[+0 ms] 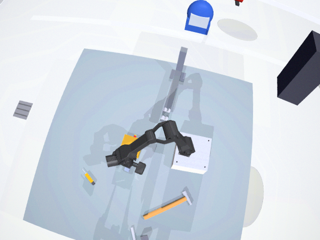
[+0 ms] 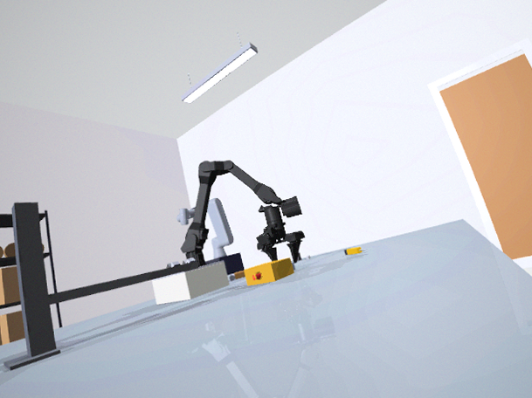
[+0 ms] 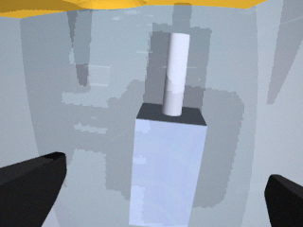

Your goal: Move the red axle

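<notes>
A workshop: hammer [image 1: 166,207], shelf rack [image 2: 51,268] and robot arm [image 1: 139,142] [image 2: 205,198].

A blue-grey table top [image 1: 85,103] [image 2: 352,347] is seen. On it are laid a yellow-handled tool [image 1: 89,178] [image 2: 353,251] and an orange-handled hammer [image 1: 166,207].
</notes>
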